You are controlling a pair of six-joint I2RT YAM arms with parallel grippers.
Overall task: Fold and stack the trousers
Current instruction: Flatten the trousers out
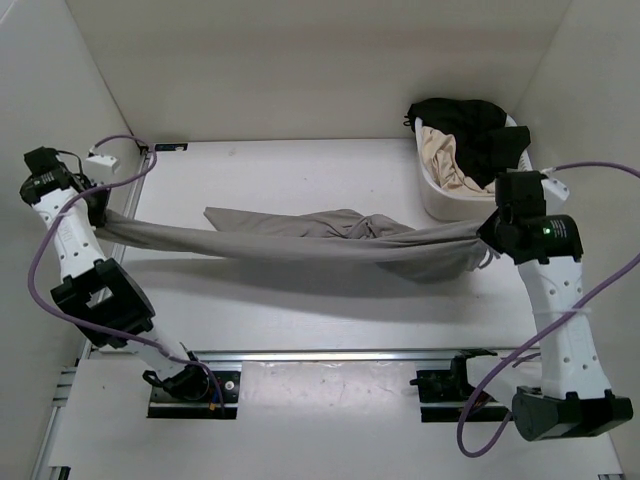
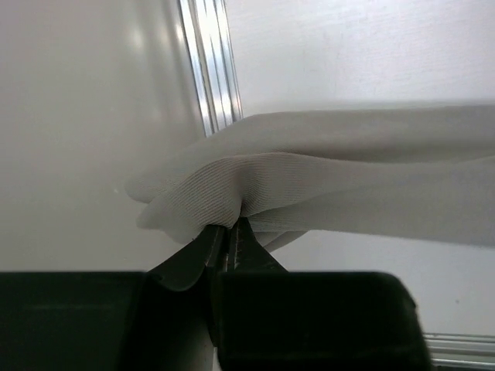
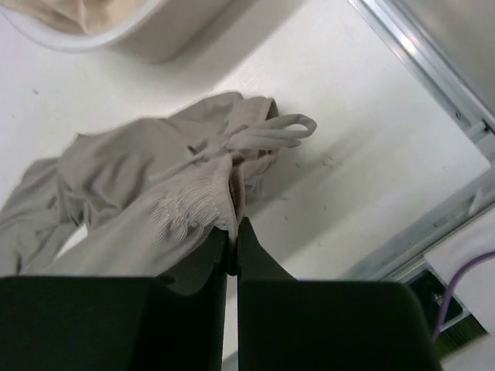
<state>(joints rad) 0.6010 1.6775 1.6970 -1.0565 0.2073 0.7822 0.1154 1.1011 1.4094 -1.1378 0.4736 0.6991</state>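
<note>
Because the left claw [image 2: 230, 232] and the right claw [image 3: 234, 232] each pinch shut on one end, the grey trousers [image 1: 300, 240] hang stretched between them, likely straightening for folding.

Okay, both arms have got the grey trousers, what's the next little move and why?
Probably draw both ends gently outward. The left pincer and right pincer are each shut on an end of the trousers, which stretch across the table but sag and look twisted toward the right, so more tension may straighten them.

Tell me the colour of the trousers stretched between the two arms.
Plain mid-grey, no pattern; the trousers show best in the top external view.
</note>
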